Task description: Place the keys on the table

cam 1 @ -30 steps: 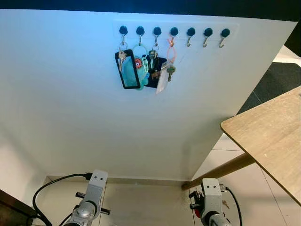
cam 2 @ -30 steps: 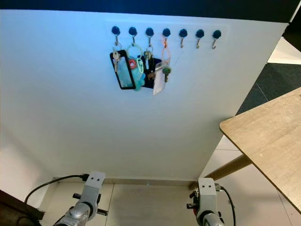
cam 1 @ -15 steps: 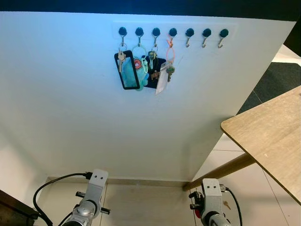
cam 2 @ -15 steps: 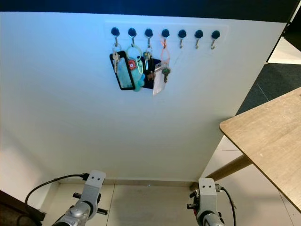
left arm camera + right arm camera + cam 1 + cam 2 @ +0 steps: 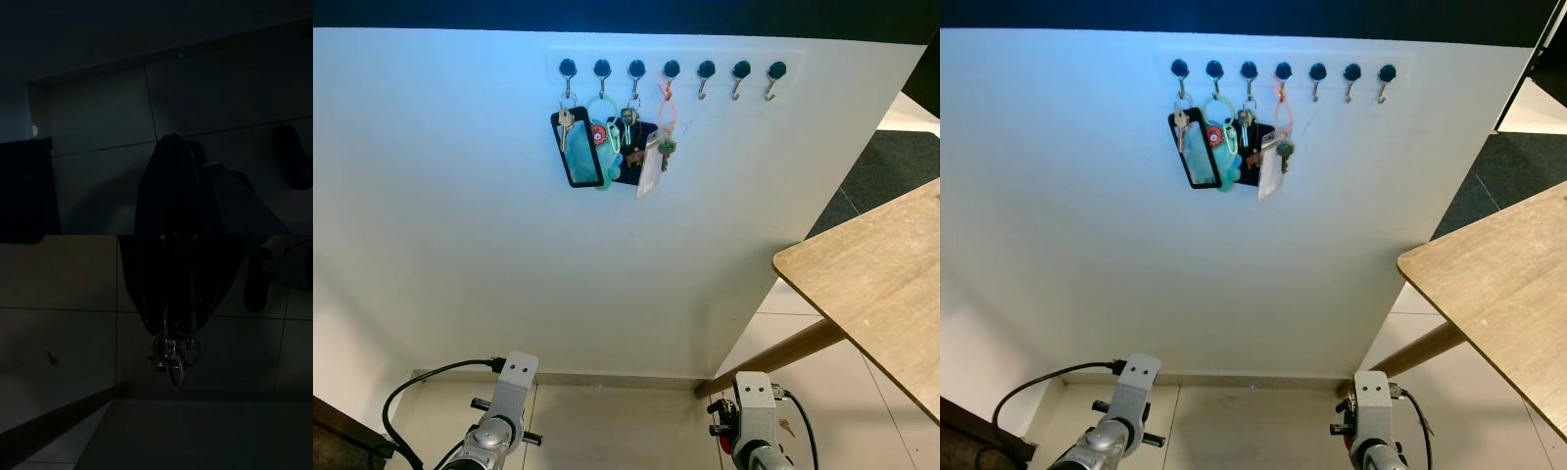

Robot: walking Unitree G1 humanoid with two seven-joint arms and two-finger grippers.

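In the right wrist view my right gripper [image 5: 176, 333] is shut on a bunch of keys [image 5: 172, 360] on metal rings, which dangles from the fingertips over the tiled floor. The right arm [image 5: 752, 416] hangs low beside the leg of the wooden table [image 5: 881, 284], whose top sticks out at the right, well above the gripper. My left arm [image 5: 504, 406] hangs idle; its gripper [image 5: 171, 144] looks shut in the dark left wrist view.
On the white wall ahead is a row of hooks [image 5: 671, 69]. Several key bunches, a black-framed tag and a card holder [image 5: 607, 147] hang from the left ones. A slanted table leg [image 5: 783, 350] meets the floor by the wall. A dark object [image 5: 337, 431] sits at lower left.
The camera has drifted very slightly. The arms and the held keys stay as they were.
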